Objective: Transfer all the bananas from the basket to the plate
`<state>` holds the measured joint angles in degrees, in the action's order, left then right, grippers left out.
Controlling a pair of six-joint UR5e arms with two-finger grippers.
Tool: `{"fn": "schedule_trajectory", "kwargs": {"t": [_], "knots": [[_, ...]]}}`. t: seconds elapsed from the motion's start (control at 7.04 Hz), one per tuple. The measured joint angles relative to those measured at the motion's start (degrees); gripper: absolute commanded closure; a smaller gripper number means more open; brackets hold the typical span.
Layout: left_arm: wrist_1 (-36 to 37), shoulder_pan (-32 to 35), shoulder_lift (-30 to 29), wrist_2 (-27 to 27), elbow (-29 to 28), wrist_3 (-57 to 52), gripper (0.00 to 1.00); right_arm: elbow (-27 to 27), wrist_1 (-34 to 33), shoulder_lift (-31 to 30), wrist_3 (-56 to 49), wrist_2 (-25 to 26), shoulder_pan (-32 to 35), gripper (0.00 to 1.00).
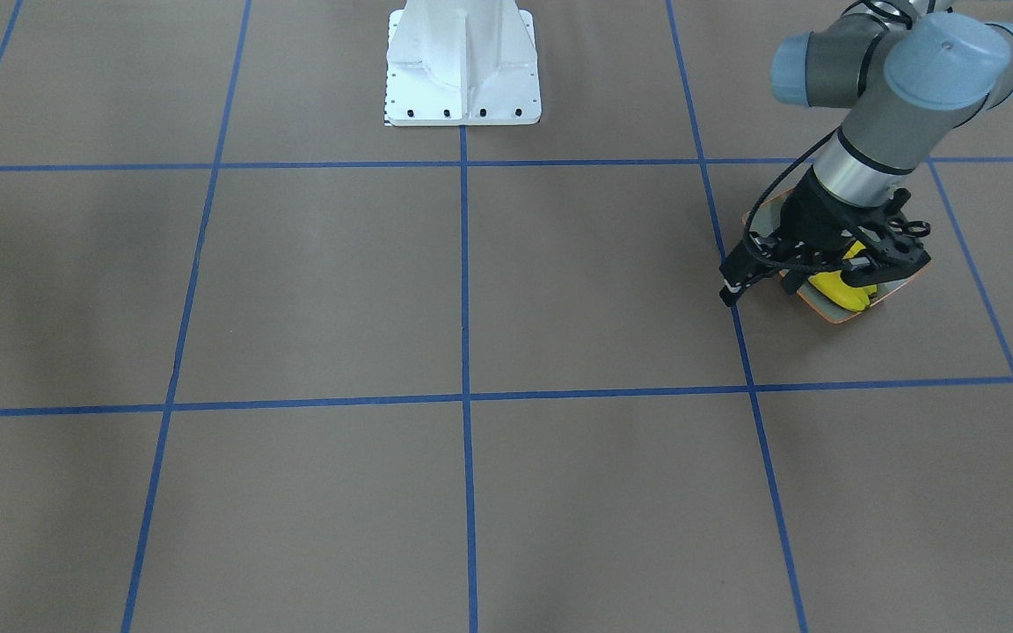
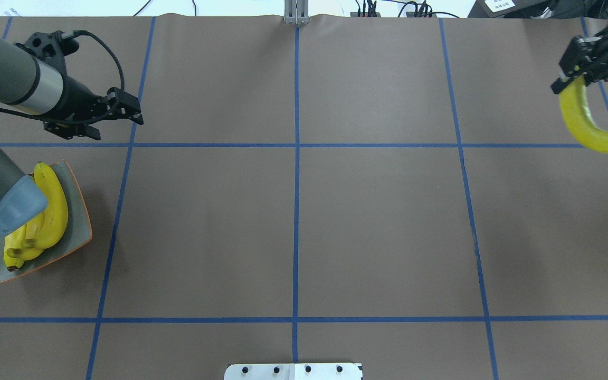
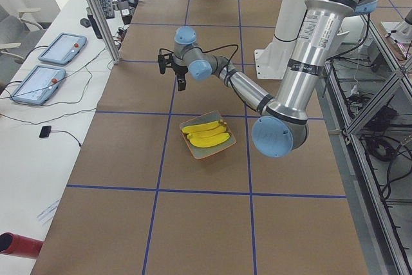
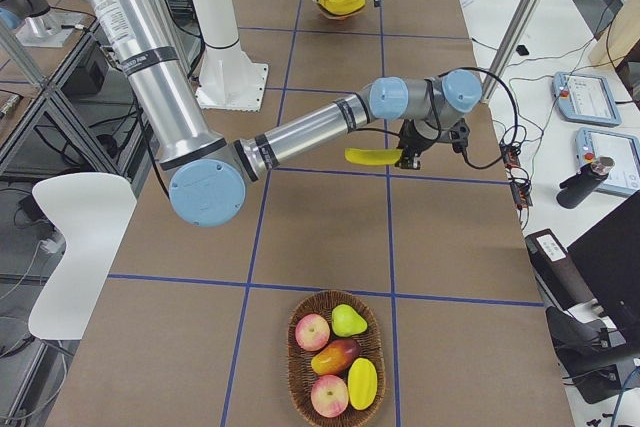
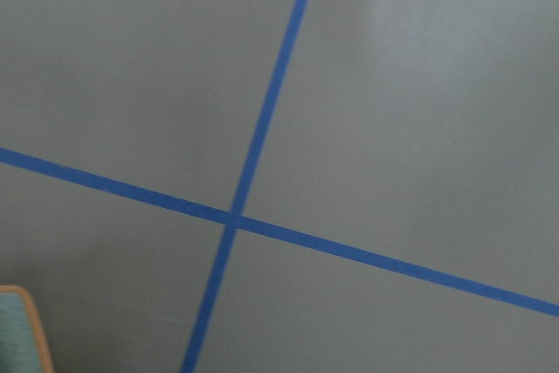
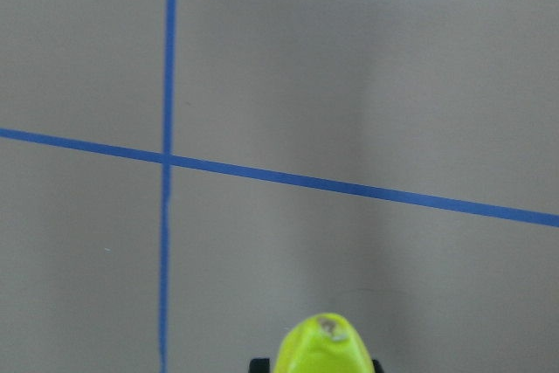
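Note:
Three bananas [image 2: 53,216] lie together on the grey-green plate [image 2: 79,221] at the table's left end; they also show in the front view, bananas [image 1: 836,286] on the plate [image 1: 832,316]. My left gripper [image 2: 106,121] hangs open and empty above the table just beyond the plate. A corner of the plate [image 5: 17,338] shows in the left wrist view. At the far right, my right gripper [image 2: 573,74] is shut on one end of another banana [image 2: 583,126], held in the air. The banana's tip [image 6: 325,347] fills the bottom of the right wrist view. The basket [image 4: 335,367] holds several other fruits.
The white robot base [image 1: 462,66] stands at the middle of the table's robot side. Blue tape lines divide the brown table top into squares. Tablets [image 3: 38,82] and cables lie on a side bench beyond the table's edge.

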<state>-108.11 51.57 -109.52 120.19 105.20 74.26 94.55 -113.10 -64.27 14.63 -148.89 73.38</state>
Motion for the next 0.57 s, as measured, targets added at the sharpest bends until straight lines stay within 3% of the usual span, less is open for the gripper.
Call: {"fn": "schedule_trajectory", "kwargs": {"t": [0.28, 0.57], "knots": [[-1.0, -1.97, -4.96, 0.99, 0.4, 6.92, 0.0, 1.96, 11.5, 3.15, 22.51, -0.07, -7.95, 1.0], [-3.98, -2.3, -7.86, 3.7, 0.79, 15.07, 0.0, 1.97, 21.84, 6.36, 42.03, 3.36, -14.7, 1.0]]}}
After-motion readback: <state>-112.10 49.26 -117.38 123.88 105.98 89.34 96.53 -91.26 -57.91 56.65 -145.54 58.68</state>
